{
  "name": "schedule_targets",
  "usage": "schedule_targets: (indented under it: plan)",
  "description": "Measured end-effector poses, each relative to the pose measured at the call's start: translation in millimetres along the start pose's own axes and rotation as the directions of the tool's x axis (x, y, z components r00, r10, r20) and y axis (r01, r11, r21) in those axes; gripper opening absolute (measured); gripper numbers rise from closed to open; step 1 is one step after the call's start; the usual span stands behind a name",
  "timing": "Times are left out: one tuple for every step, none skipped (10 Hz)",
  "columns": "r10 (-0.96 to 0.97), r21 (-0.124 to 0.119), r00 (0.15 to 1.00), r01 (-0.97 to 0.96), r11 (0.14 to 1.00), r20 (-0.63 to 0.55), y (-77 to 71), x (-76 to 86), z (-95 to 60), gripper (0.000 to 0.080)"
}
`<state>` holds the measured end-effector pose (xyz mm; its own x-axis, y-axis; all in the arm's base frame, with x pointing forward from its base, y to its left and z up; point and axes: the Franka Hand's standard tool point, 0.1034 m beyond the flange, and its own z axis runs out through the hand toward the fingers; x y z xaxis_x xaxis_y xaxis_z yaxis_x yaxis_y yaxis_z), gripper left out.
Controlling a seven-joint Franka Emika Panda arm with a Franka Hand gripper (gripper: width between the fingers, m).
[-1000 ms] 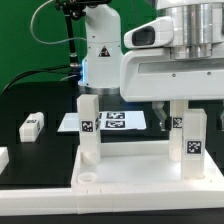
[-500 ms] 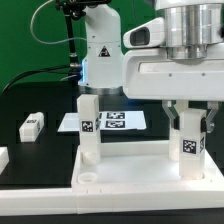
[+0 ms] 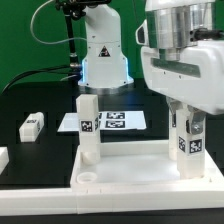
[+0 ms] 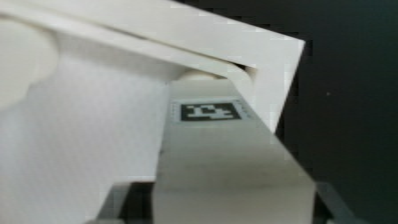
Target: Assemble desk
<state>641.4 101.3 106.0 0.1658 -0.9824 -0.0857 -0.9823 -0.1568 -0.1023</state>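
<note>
The white desk tabletop (image 3: 130, 180) lies with its raised rim up at the front of the table. One white square leg (image 3: 88, 125) stands upright in its corner on the exterior view's left. My gripper (image 3: 186, 120) is shut on a second tagged leg (image 3: 189, 148), which stands upright in the corner on the exterior view's right. In the wrist view this leg (image 4: 222, 150) runs from between my fingers down to a corner socket of the tabletop (image 4: 89, 120). A third leg (image 3: 32, 124) lies loose on the black table at the exterior view's left.
The marker board (image 3: 112, 121) lies flat behind the tabletop. Another white part (image 3: 3, 158) shows at the exterior view's left edge. A round empty socket (image 3: 87, 178) sits in the tabletop's front corner. The robot base (image 3: 100, 60) stands at the back.
My hand has turned about its vertical axis while holding the right-hand leg. Its body now looks narrower and sits further toward the exterior view's right. The leg stays upright in its corner.
</note>
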Motion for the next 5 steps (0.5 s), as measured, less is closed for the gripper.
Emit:
schedule_targets:
  plan:
    - [0.167, 0.002, 0.986, -0.167, 0.986, 0.022, 0.0, -1.4, 1.3, 0.0290]
    - [0.255, 0.003, 0.967, -0.255, 0.967, 0.023, -0.3, -2.8, 1.4, 0.0290]
    - [0.357, 0.001, 0.934, -0.357, 0.934, 0.025, -0.5, -2.3, 1.1, 0.0290]
    - [0.408, -0.001, 0.913, -0.408, 0.913, 0.022, 0.0, 1.7, 0.3, 0.0290]
    - [0.460, -0.004, 0.888, -0.460, 0.888, 0.018, 0.6, 6.7, -0.6, 0.0290]
